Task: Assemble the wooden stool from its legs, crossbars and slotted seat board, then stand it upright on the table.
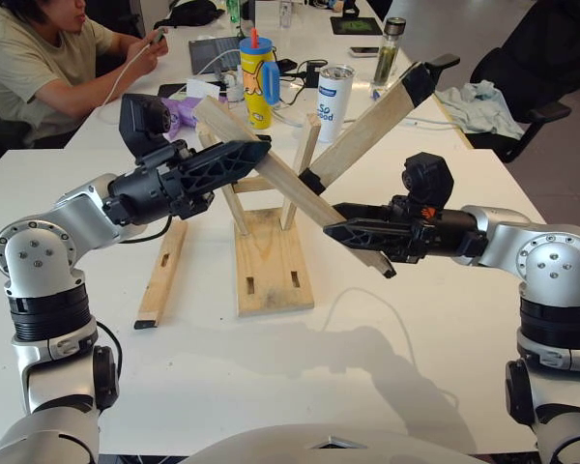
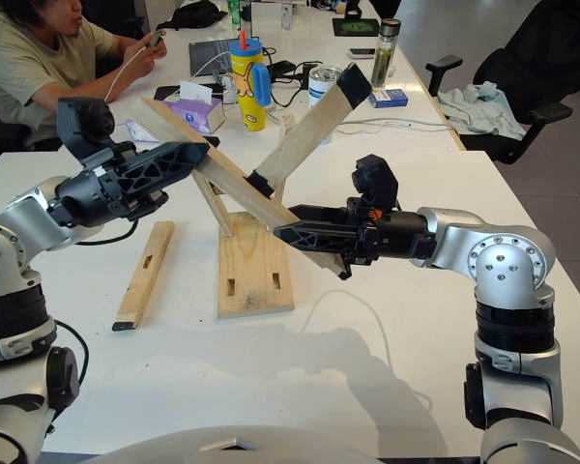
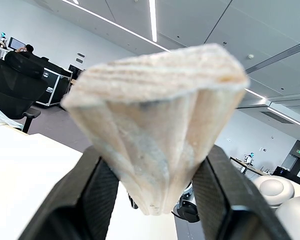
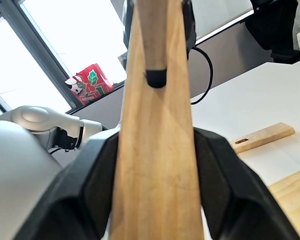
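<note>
left gripper (image 1: 261,148) is clamped on the upper end of a slanted leg (image 1: 275,174) above the seat board (image 1: 271,269), and right gripper (image 1: 331,229) is clamped near its lower end. a black-capped leg (image 1: 367,121) butts against it. a spare leg (image 1: 162,275) lies beside the seat board.

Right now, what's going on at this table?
Both grippers are clamped on one long wooden leg held in the air: the left gripper near its upper end, the right gripper near its lower end. A black-ended piece slants up from its middle; how they join is unclear. Below, the seat board lies flat on the table with two thin pieces standing at its far end, and a loose slotted piece lies to its left.
</note>
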